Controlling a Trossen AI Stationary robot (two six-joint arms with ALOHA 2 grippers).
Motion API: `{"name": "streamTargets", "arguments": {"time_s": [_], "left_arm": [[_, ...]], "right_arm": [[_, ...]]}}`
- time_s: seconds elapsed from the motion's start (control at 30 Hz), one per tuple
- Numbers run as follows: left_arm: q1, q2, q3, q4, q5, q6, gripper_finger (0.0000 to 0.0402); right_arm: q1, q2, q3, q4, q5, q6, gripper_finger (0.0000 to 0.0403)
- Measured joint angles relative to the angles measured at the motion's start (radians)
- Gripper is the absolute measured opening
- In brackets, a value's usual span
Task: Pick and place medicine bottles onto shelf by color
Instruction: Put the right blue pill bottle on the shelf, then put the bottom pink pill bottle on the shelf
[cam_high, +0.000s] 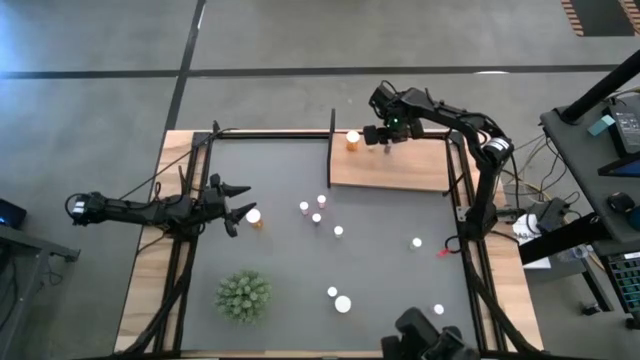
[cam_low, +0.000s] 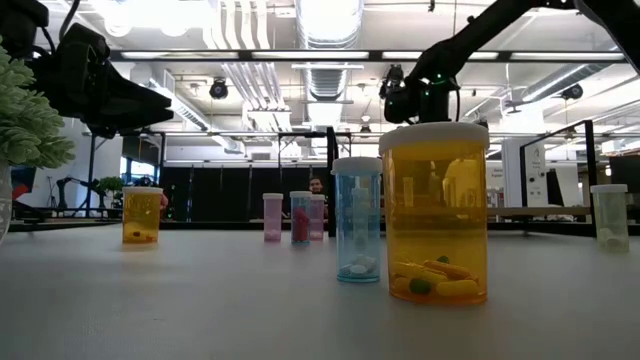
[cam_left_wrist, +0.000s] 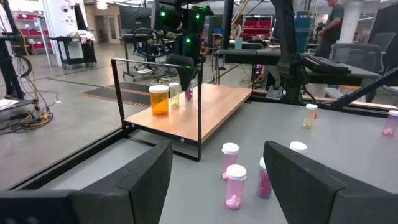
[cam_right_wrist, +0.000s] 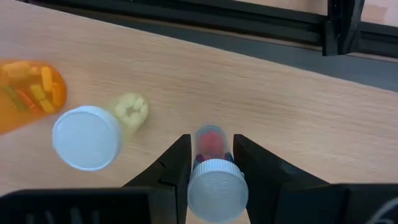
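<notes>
right gripper (cam_right_wrist: 211, 163) is up over the shelf (cam_high: 400, 172) at the far side of the worktop, its fingers (cam_right_wrist: 171, 168) clamped on a small bluish bottle (cam_right_wrist: 213, 167) with a white cap. the bottle sits upright between them, right above the wood board. just beside it on the shelf there's a yellowish bottle (cam_right_wrist: 93, 134), and next to that an orange bottle (cam_right_wrist: 28, 93) full of mixed pills, near the shelf's left corner in the high view

left gripper (cam_high: 234, 203) hangs over the left part of the dark grey mat (cam_high: 390, 260), fingers (cam_left_wrist: 140, 180) spread partway with nothing between them. an orange bottle with a white cap (cam_high: 254, 216) stands on the mat just beside its fingertips, apart from them as far as i can see

the rest of the bottles are scattered on the mat: a little cluster of two pink ones (cam_high: 314, 208) and a blue one near the middle, one more (cam_high: 338, 231) a bit past them, one (cam_high: 417, 242) toward the right edge, and a few near the front, with a wider one (cam_high: 343, 304) among them. the low view has a big orange bottle (cam_low: 436, 213) and a clear bluish one (cam_low: 357, 220) up close

green spiky plant (cam_high: 243, 296) sits at the front left of the mat, well apart from both arms
</notes>
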Motion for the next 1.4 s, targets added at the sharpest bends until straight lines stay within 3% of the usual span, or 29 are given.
{"name": "streamTargets", "arguments": {"time_s": [0.53, 0.9, 1.17, 1.4], "left_arm": [[0.0, 0.0, 0.0, 0.0, 0.0, 0.0, 0.0238], [0.0, 0.0, 0.0, 0.0, 0.0, 0.0, 0.0238], [0.0, 0.0, 0.0, 0.0, 0.0, 0.0, 0.0238], [0.0, 0.0, 0.0, 0.0, 0.0, 0.0, 0.0238]], "right_arm": [[-0.015, 0.0, 0.0, -0.01, 0.0, 0.015, 0.0104], [-0.015, -0.017, -0.001, -0.012, 0.008, 0.039, 0.0196], [-0.011, -0.109, -0.002, -0.098, 0.008, 0.051, 0.0268], [0.066, -0.225, -0.022, -0.198, 0.0, 0.08, 0.0292]]}}
